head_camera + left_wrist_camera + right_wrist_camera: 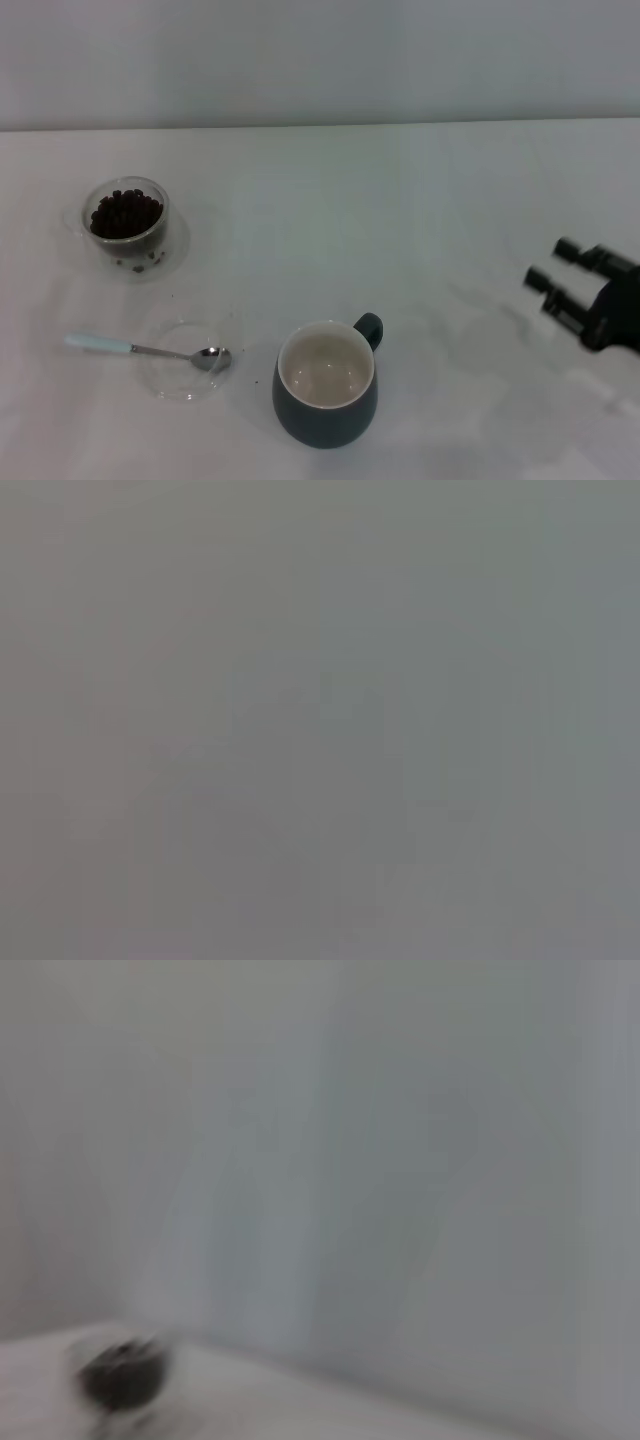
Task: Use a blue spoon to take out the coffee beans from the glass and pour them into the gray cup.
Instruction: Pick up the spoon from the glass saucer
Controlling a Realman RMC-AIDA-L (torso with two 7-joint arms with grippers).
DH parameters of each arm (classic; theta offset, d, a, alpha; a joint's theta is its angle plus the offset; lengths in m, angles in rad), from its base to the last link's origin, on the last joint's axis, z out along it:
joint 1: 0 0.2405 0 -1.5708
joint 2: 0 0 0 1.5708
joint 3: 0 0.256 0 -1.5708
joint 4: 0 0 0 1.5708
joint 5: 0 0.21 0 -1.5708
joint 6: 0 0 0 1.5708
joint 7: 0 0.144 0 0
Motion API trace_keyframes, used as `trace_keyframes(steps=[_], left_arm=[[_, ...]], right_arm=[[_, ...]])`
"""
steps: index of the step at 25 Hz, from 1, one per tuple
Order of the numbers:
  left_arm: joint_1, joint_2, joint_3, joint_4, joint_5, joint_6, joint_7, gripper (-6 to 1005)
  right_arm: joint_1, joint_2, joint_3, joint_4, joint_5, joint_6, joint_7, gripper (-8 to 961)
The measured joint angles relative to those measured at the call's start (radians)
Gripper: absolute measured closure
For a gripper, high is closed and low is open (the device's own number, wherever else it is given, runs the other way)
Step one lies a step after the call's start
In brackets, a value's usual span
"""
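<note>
The glass stands at the far left of the white table, filled with dark coffee beans. It also shows in the right wrist view, blurred. The blue spoon lies with its silver bowl resting in a shallow clear dish and its pale handle pointing left. The gray cup stands at the front middle with its cream inside empty and its handle to the back right. My right gripper hovers at the right edge, open and empty, far from the cup. My left gripper is out of view.
A few stray beans lie at the base of the glass. The white table meets a pale wall at the back. The left wrist view shows only plain grey.
</note>
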Motion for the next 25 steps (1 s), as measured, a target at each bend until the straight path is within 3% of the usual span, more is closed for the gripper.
trace_keyframes(steps=[8,15,25], left_arm=[[0.058,0.000,0.041,-0.057,0.031,0.011,-0.268,109],[0.079,0.002,0.151,-0.063,0.036,-0.017,-0.593,109],[0.064,0.015,0.338,-0.025,0.036,-0.251,-1.031,109]], right_arm=[[0.006,0.002,0.183,-0.013,-0.001,-0.052,-0.042,406],[0.064,-0.001,0.196,-0.008,-0.002,-0.032,-0.046,406],[0.084,-0.002,0.205,-0.012,0.001,0.013,-0.051,406]])
